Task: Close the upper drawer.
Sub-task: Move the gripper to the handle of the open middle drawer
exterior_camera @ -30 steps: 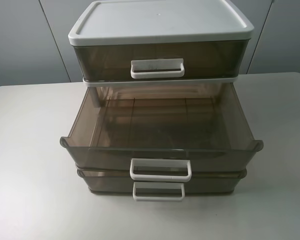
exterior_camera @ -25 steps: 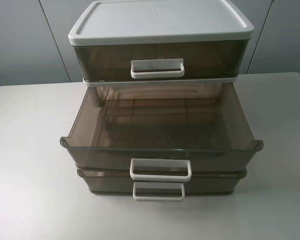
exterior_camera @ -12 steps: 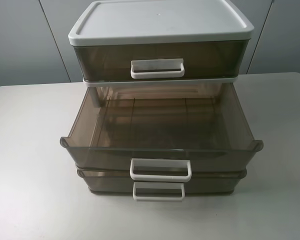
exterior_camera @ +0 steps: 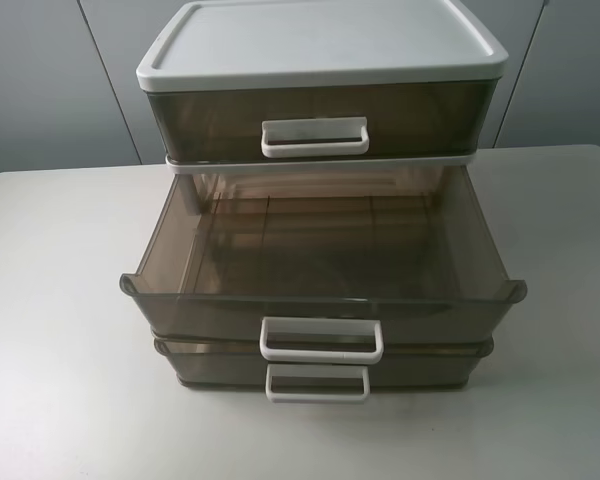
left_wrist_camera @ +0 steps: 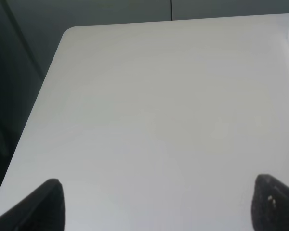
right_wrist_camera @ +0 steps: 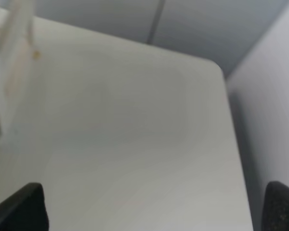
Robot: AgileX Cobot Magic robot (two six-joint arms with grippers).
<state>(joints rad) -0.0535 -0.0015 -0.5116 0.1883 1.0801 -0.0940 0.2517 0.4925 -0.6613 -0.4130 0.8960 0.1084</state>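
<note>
Only the wrist views show us the arms: the left fingers (left_wrist_camera: pixel 45 207) and right fingers (right_wrist_camera: pixel 21 207) each spread wide, holding nothing, over bare worktop (exterior_camera: pixel 50 300). The high view alone shows us the open drawer (exterior_camera: pixel 320 300), middle of three, pulled far out. It is smoky and see-through, with its white handle (exterior_camera: pixel 321 340) facing forward. Behind it, the top drawer (exterior_camera: pixel 315 110) sits pushed in under the white lid (exterior_camera: pixel 320 40).

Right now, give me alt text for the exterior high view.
A three-drawer plastic cabinet with a white lid stands on a pale table; its smoky middle drawer is pulled far out and empty. The top drawer is shut, and the bottom drawer shows its front under the open one.
</note>
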